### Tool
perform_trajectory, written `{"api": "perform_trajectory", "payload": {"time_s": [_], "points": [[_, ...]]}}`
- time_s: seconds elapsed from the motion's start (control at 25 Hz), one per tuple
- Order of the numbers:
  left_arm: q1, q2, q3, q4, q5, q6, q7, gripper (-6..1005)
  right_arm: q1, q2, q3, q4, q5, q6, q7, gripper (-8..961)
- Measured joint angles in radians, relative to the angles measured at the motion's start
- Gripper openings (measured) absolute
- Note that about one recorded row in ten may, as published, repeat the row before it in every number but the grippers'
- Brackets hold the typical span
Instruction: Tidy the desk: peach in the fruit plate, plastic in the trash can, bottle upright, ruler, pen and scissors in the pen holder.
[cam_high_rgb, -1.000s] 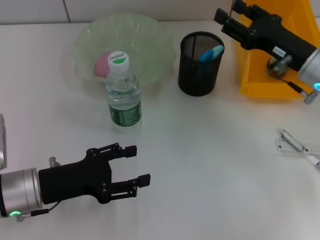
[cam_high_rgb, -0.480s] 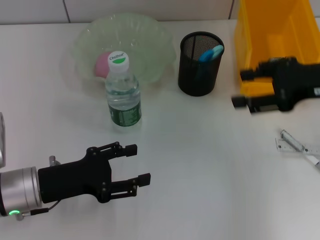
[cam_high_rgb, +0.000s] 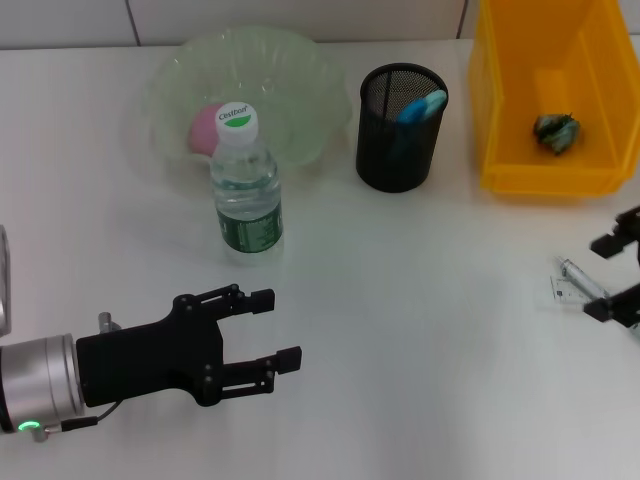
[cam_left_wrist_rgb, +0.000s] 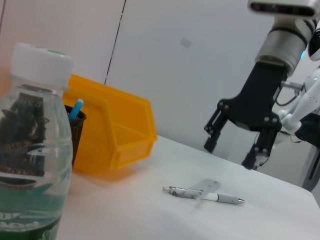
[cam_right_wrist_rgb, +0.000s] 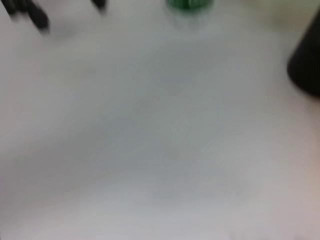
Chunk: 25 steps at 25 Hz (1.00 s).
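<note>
The pink peach (cam_high_rgb: 205, 128) lies in the pale green fruit plate (cam_high_rgb: 300, 70). The bottle (cam_high_rgb: 245, 180) stands upright in front of it. A blue-handled item (cam_high_rgb: 423, 105) sticks out of the black mesh pen holder (cam_high_rgb: 400, 150). Crumpled plastic (cam_high_rgb: 556, 130) lies in the yellow trash can (cam_high_rgb: 500, 120). A clear ruler (cam_high_rgb: 560, 290) and a pen (cam_high_rgb: 582, 277) lie at the right edge of the table. My right gripper (cam_high_rgb: 597, 278) is open just above them, also seen as the right gripper (cam_left_wrist_rgb: 229, 155) over the pen (cam_left_wrist_rgb: 225, 198). My left gripper (cam_high_rgb: 275, 328) stands open at the front left.
The white table (cam_high_rgb: 420, 380) stretches between both arms. In the left wrist view the bottle (cam_left_wrist_rgb: 30, 150) stands close by, with the yellow trash can (cam_left_wrist_rgb: 115, 130) behind it. The right wrist view is blurred, showing table, the pen holder (cam_right_wrist_rgb: 307, 70), the bottle's green base and black gripper tips.
My right gripper has left the yellow trash can and come down to the ruler and pen at the right edge. The plastic now lies in the can. The left arm has not moved.
</note>
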Motion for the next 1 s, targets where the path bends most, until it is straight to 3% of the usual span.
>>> {"api": "perform_trajectory", "payload": {"time_s": [0.24, 0.72, 1.0], "points": [[-0.009, 0.000, 0.000, 0.000, 0.000, 0.000, -0.005, 794, -0.005, 0.004, -0.100, 0.016, -0.129, 0.070, 0.061, 729], [-0.013, -0.001, 0.003, 0.000, 0.000, -0.002, -0.005, 794, -0.016, 0.005, -0.263, 0.164, -0.099, 0.292, 0.064, 715], [-0.013, -0.001, 0.005, -0.001, 0.000, -0.003, -0.005, 794, -0.017, 0.002, -0.329, 0.205, -0.076, 0.356, 0.063, 707]]}}
